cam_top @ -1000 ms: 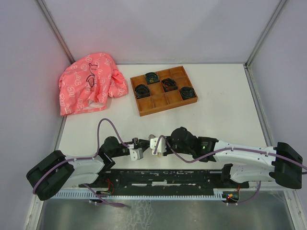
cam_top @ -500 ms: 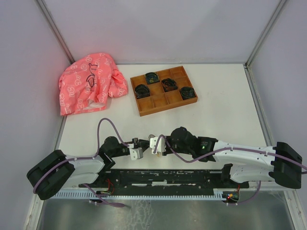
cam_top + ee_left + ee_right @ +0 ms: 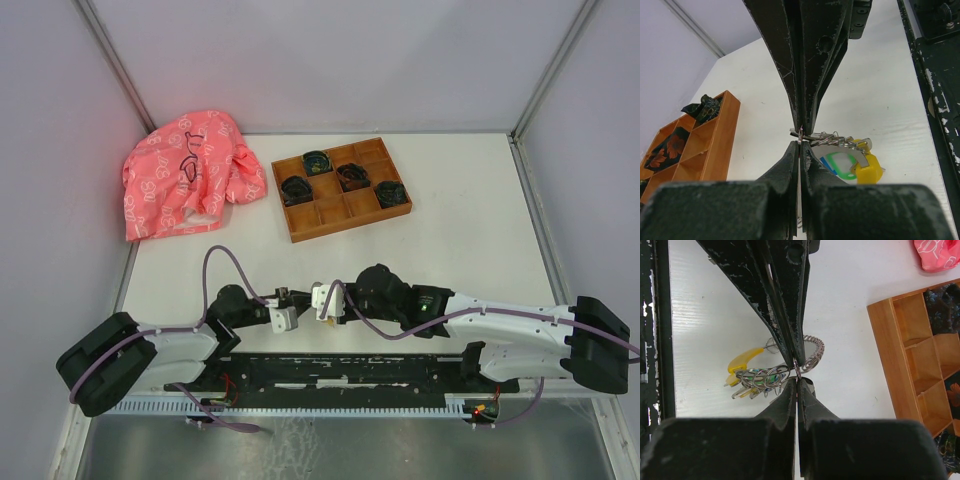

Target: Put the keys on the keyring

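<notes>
The keyring (image 3: 837, 139) is a bunch of grey metal loops well above the white table, with a green tag (image 3: 842, 166) and a yellow tag (image 3: 869, 169) hanging from it. My left gripper (image 3: 800, 142) is shut on one thin loop at the bunch's left end. In the right wrist view the keyring (image 3: 812, 354) shows a coiled loop, small rings and its yellow tag (image 3: 743, 360). There my right gripper (image 3: 796, 376) is shut on a loop. The two grippers (image 3: 288, 318) (image 3: 324, 303) meet tip to tip. A blue sliver (image 3: 827, 161) shows beside the green tag. The keys are otherwise hidden.
A wooden compartment tray (image 3: 340, 190) holding dark coiled bundles stands beyond the grippers. A pink patterned cloth (image 3: 185, 180) lies at the back left. The black base rail (image 3: 340, 375) runs along the near edge, on the near side of the grippers. Grey walls enclose the table.
</notes>
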